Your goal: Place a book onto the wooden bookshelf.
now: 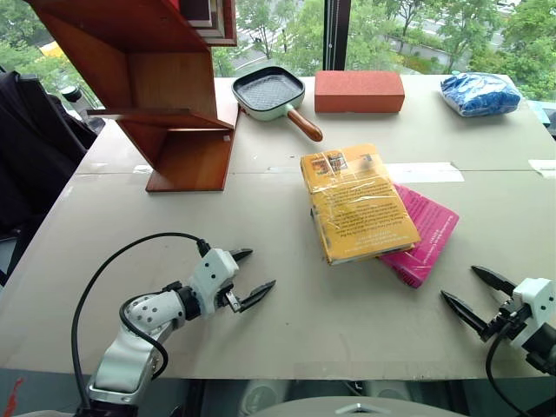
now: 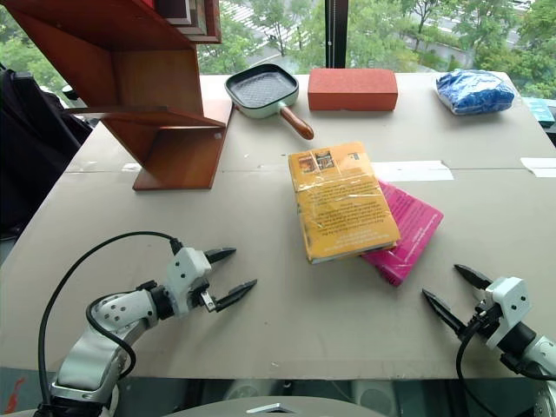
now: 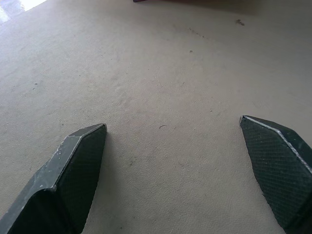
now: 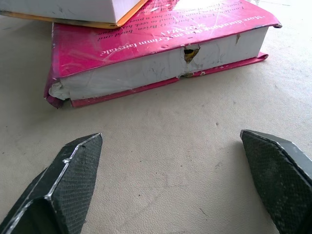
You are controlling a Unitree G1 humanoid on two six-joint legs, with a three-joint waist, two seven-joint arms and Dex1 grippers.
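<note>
The book [image 1: 356, 205], a thick yellow-orange paperback in glossy wrap, lies flat mid-table, partly on top of a thinner pink book [image 1: 426, 233]. The wooden bookshelf [image 1: 148, 82] stands at the far left of the table, reddish-brown with slanted sides. My left gripper [image 1: 258, 275] hovers open over bare table near the front left, well short of the book. My right gripper [image 1: 469, 291] is open at the front right, pointing toward the pink book [image 4: 156, 53], whose page edge faces it a short way off. Both grippers are empty.
A pale green square pan [image 1: 271, 94] with a wooden handle, a red brick-like block [image 1: 359, 91] and a blue bag [image 1: 479, 93] line the far side of the table. White tape [image 1: 426, 172] lies beside the books. A dark chair [image 1: 30, 148] stands left of the table.
</note>
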